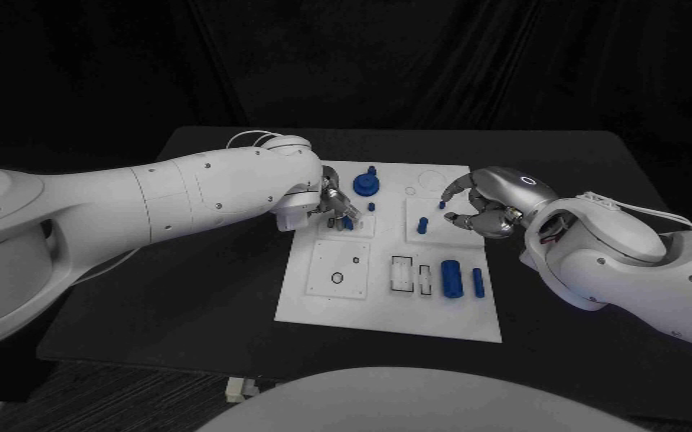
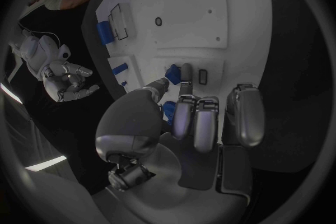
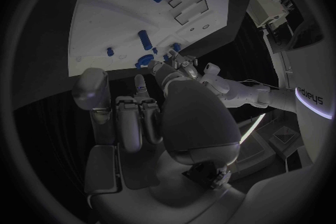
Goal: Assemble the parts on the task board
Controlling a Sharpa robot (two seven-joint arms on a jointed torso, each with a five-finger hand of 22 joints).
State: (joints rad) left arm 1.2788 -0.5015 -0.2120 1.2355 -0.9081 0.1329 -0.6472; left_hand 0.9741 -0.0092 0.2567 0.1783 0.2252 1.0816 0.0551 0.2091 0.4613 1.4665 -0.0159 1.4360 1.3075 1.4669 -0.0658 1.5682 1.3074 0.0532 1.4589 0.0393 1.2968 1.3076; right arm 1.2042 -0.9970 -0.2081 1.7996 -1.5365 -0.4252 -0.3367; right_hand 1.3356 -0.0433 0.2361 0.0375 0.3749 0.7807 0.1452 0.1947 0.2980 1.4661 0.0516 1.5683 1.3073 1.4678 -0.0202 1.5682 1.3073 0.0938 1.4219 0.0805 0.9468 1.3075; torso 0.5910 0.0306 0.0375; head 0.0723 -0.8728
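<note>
The white task board (image 1: 335,297) lies mid-table. My left hand (image 1: 335,202) is over its far left corner, thumb and a finger pinching a small blue part (image 2: 172,72) just above the board (image 2: 210,11). A round blue part (image 1: 366,185) and a short blue peg (image 1: 372,207) stand just beside those fingers. My right hand (image 1: 483,202) hovers over the far right of the board, fingers apart and curved, holding nothing; the left wrist view shows the right hand (image 2: 66,81) empty too. A blue peg (image 1: 423,224) stands near it.
A thick blue cylinder (image 1: 451,279) and a slim blue bar (image 1: 479,282) lie at the board's near right, beside rectangular slots (image 1: 401,273). A round recess (image 1: 338,277) sits at the near left. Bare black table (image 1: 216,282) surrounds the board.
</note>
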